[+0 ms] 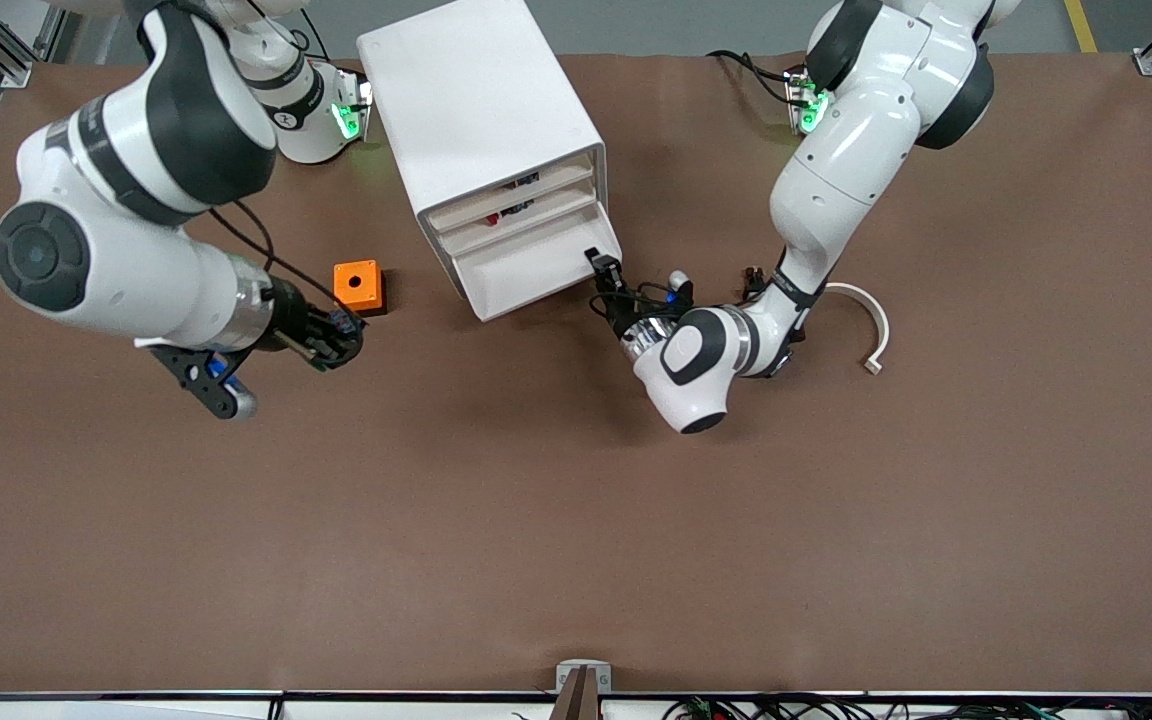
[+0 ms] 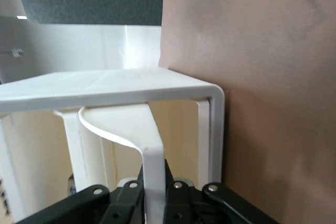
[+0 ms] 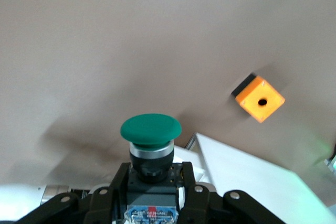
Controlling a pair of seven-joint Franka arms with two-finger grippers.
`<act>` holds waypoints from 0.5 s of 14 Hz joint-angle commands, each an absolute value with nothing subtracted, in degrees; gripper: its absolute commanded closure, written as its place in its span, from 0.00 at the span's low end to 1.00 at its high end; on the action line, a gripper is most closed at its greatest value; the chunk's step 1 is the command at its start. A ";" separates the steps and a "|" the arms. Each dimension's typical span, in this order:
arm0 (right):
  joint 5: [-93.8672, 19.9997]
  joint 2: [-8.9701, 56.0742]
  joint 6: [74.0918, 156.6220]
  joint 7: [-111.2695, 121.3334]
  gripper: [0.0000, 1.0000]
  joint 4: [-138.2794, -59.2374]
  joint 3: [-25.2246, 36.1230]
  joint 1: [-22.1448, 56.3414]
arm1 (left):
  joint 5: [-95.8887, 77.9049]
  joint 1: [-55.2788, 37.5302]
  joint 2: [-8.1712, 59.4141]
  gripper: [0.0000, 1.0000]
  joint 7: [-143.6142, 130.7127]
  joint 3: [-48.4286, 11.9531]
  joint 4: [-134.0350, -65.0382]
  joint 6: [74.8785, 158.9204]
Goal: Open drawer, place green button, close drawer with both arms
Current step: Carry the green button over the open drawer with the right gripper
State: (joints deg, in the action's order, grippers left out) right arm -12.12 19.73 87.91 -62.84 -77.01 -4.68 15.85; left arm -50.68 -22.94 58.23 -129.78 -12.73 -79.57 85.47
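Observation:
The white cabinet (image 1: pixel 481 110) stands near the robots' bases. Its drawer (image 1: pixel 526 268), the third front counting downward, stands pulled out as a shallow white tray. My left gripper (image 1: pixel 604 268) is at that drawer's front. In the left wrist view it (image 2: pixel 155 178) is shut on the drawer's thin white handle (image 2: pixel 148 145). My right gripper (image 1: pixel 344 342) hovers over the table just nearer the front camera than the orange box (image 1: pixel 357 284). In the right wrist view it (image 3: pixel 152 176) is shut on the button (image 3: pixel 150 129), whose green cap points away from the wrist.
The orange cube with a round hole also shows in the right wrist view (image 3: pixel 258 98). A white curved strip (image 1: pixel 868 322) lies on the brown table toward the left arm's end. The two upper drawer fronts show red and dark items (image 1: pixel 516 207).

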 commanded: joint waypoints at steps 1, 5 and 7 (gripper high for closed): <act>-12.22 17.41 89.11 -71.25 1.00 -77.78 -4.04 20.55 | -51.33 -22.24 58.71 0.89 -129.64 -12.74 -78.75 86.75; -9.25 17.40 94.21 -82.85 1.00 -78.57 -4.04 27.40 | -51.24 -21.45 58.71 0.85 -129.55 -12.74 -78.75 87.36; -5.38 17.67 97.54 -87.17 1.00 -80.93 -4.04 31.36 | -50.98 -20.92 58.71 0.85 -129.46 -12.66 -78.75 87.54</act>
